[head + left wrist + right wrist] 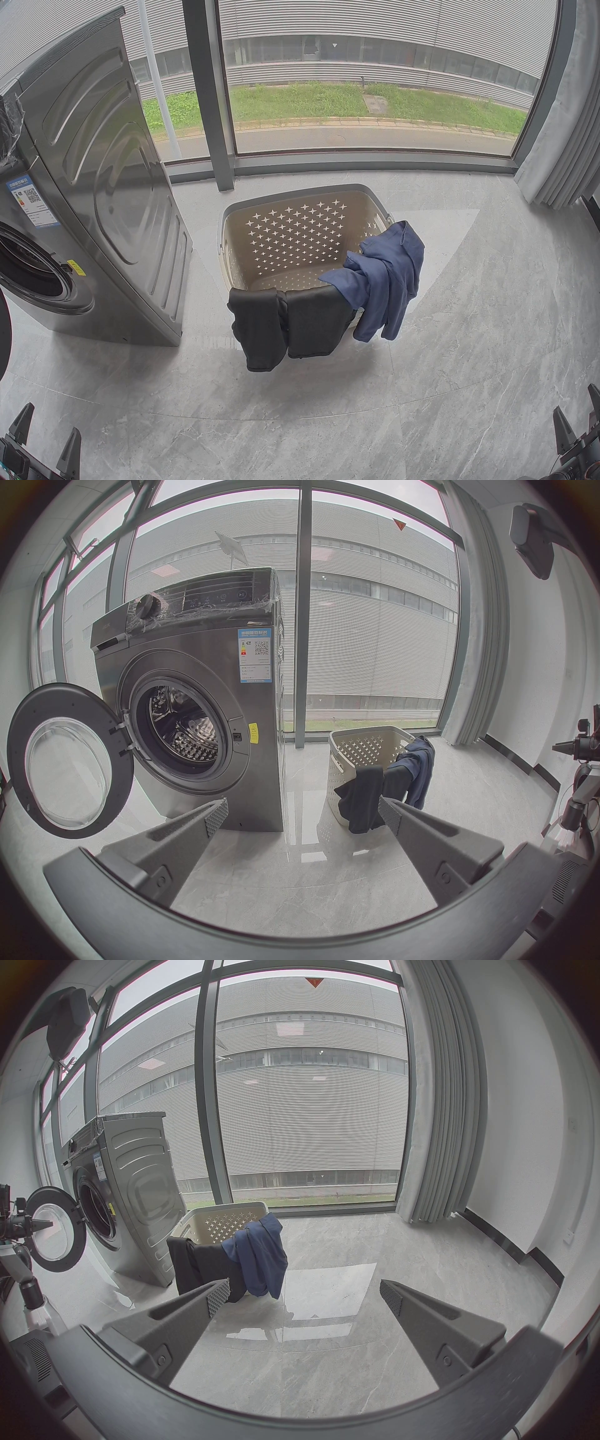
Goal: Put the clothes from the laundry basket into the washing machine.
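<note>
Judging the blue garment [382,281] and dark garment [287,325] draped over the near rim of the laundry basket [294,192], we rate both soft, light and limp, best pinched at a fold on that rim. Left gripper [301,805] and right gripper [303,1285] jaws stand wide and empty, well short of the basket. Bare floor [281,425] separates it from the open washing machine [119,187].

Pale grey marbled floor tiles [437,387] spread beneath the right gripper [303,1288]. Ahead of it stands a tall, dark-framed, daylit window [375,75]. To its right are a grey curtain [562,125] and a white wall [531,1116].
</note>
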